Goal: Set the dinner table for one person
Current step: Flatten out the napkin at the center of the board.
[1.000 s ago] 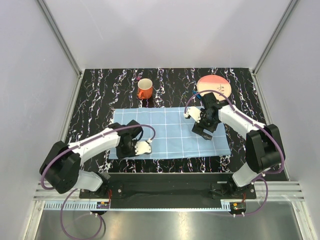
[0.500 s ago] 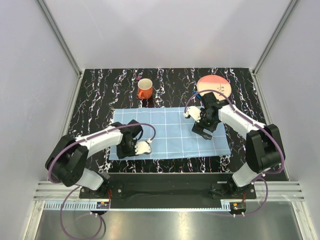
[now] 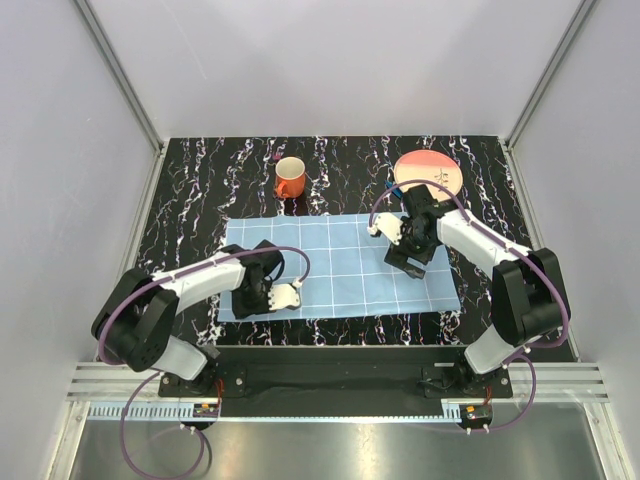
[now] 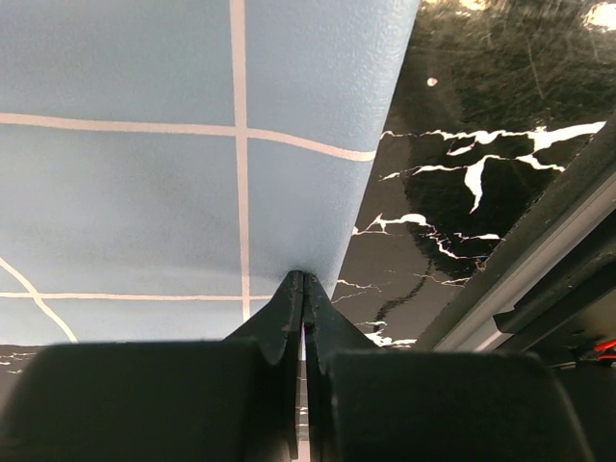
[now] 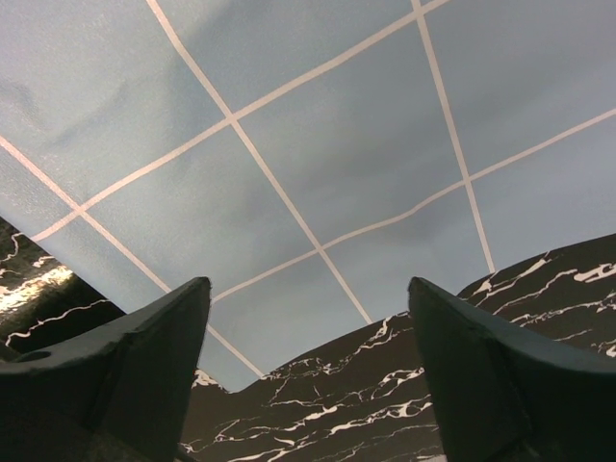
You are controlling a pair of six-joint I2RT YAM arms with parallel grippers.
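Observation:
The dinner table (image 3: 190, 200) is black with white marble streaks. A light-blue checked mat (image 3: 340, 265) lies flat on its middle. My left gripper (image 3: 268, 297) is at the mat's near-left corner. In the left wrist view it (image 4: 304, 281) is shut, its tips pinched on the mat's (image 4: 144, 192) near edge. My right gripper (image 3: 398, 248) hangs over the mat's right part. In the right wrist view it (image 5: 308, 284) is open and empty above the mat (image 5: 318, 144), whose slightly wavy edge runs between the fingers.
An orange mug (image 3: 290, 178) stands behind the mat at the centre-left. A pinkish plate (image 3: 430, 172) sits at the back right with a small blue item (image 3: 397, 188) beside it. White walls close in three sides. The table's metal rail (image 4: 539, 260) runs along the near edge.
The left arm's elbow has shifted a little; its gripper stays at the mat's near-left corner. The right arm and the mat look unchanged.

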